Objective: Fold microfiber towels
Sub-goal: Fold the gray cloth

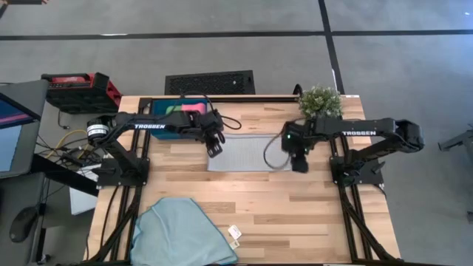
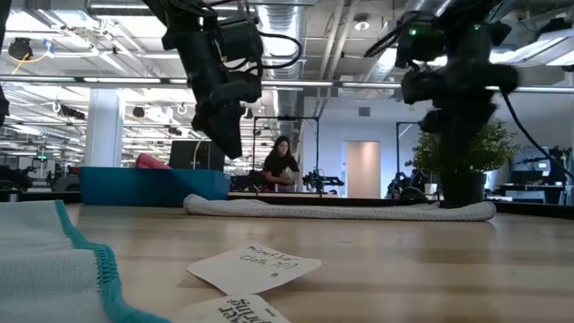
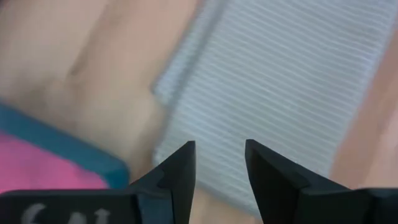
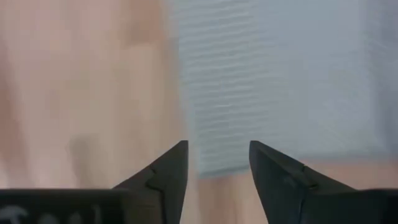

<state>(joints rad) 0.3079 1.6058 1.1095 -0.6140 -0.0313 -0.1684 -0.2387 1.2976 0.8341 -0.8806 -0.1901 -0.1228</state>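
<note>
1. We see the grey towel (image 1: 240, 153) lying flat at the middle of the table (image 1: 295, 214), folded into a long strip between the two arms.
2. Our left gripper (image 1: 215, 145) hovers above the strip's left end, fingers spread with nothing between them; the left wrist view shows the towel's corner just past the fingertips.
3. Our right gripper (image 1: 298, 162) hangs over the strip's right end, also spread and empty, with the towel's edge lying just ahead of its fingers in the right wrist view.
4. We judge the towel soft, light and limp: it will sag and drape when lifted, and its ribbed weave should grip well, not slip.
5. We would pinch it at the corners of a short end, both layers together, so the fold does not open.
6. Counting towels, we find four: the grey one, a blue towel (image 1: 185, 229) bunched at the table's near left edge, and a green towel (image 1: 174, 108) and pink towel (image 1: 195, 108) in the teal tray (image 1: 151, 108) at the far left.
7. We also count two paper tags (image 2: 254, 265) near the blue towel, and one plant (image 1: 319, 100) at the far right.
</note>
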